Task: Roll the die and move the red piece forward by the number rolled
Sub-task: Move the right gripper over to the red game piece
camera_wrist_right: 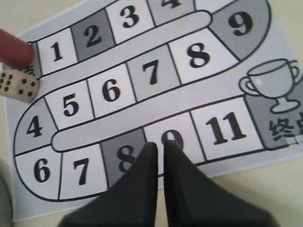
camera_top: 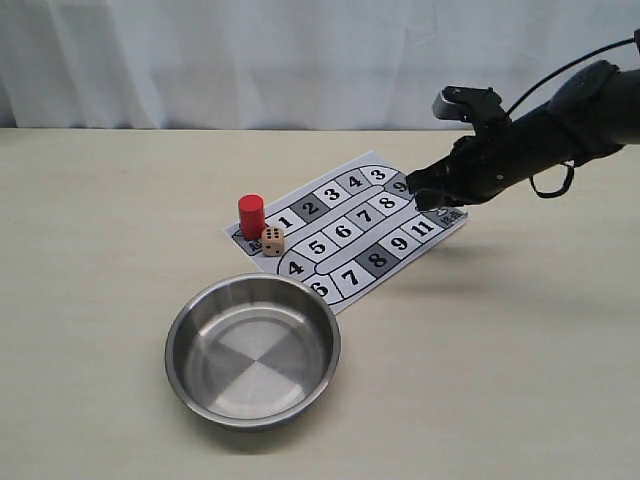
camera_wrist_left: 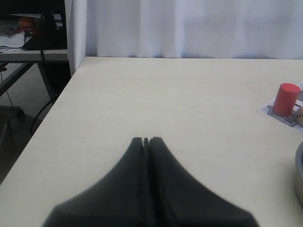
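Exterior view is showing the die (camera_top: 272, 240) sitting at the start end of the printed game board (camera_top: 378, 262), just beside the upright red piece (camera_top: 251, 215); whether the two are touching is unclear. A steel bowl (camera_top: 200, 320) is lying on the worktop (camera_top: 500, 380) near them. The right end effector (camera_top: 414, 196) is hovering over the board's far end, well apart from both, its fingers narrowed almost together and holding nothing. The left end effector (camera_wrist_left: 147, 140) is pressed closed and empty over bare worktop. The die is looking light, hard and smooth, so it is probably wanting a centred pinch across two opposite flat faces; a corner grip is risking it squirting out. The faces turned away from the red piece are looking easiest to reach.
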